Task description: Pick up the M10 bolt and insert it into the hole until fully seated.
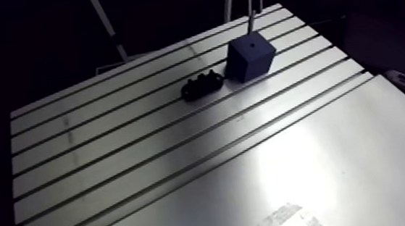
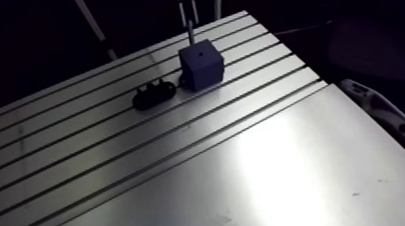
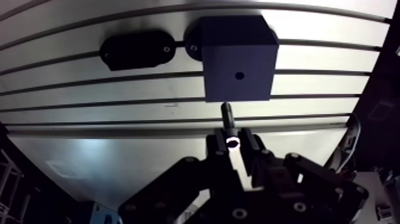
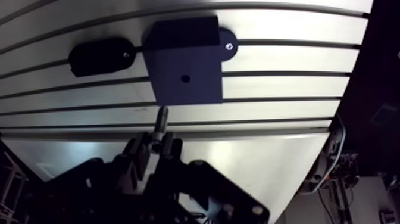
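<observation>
A dark blue block (image 3: 239,58) stands on the slotted table (image 1: 144,150), with a small round hole (image 3: 239,75) in its upper face. My gripper (image 3: 231,143) is shut on the M10 bolt (image 3: 227,118), whose shank points out past the fingertips toward the block. In the wrist view the bolt's tip sits just short of the block's near edge, not over the hole. In the arm view the gripper (image 1: 250,7) hangs at the table's far edge, just behind the block (image 1: 250,56), with the bolt (image 1: 251,23) pointing down above it.
A black oval holder (image 3: 137,50) lies on the table beside the block, to its left in the arm view (image 1: 202,85). A black mounting foot (image 4: 227,44) sticks out from the block's other side. The table's right edge (image 1: 392,89) runs close by.
</observation>
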### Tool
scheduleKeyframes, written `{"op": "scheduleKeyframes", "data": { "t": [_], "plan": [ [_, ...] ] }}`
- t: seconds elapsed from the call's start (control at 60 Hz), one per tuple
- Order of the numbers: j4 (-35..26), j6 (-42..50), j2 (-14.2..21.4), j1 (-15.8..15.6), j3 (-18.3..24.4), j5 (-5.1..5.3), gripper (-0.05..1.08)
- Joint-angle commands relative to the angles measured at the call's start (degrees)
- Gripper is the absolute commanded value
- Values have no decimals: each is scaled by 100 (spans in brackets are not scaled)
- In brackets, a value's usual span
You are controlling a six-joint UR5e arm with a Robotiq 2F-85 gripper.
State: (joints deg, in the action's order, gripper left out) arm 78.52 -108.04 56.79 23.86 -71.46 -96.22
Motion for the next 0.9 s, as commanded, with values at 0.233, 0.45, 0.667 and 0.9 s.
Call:
{"op": "scheduleKeyframes", "data": {
  "t": [0.233, 0.45, 0.667, 0.9],
  "plan": [
    [-26, 16, -146, 58, 120, -42, 108],
    [-17, 24, -148, 84, 120, -58, 108],
    [24, 42, -191, 93, 120, -112, 108],
    [36, 42, -193, 93, 87, -112, 108]
  ]
}}
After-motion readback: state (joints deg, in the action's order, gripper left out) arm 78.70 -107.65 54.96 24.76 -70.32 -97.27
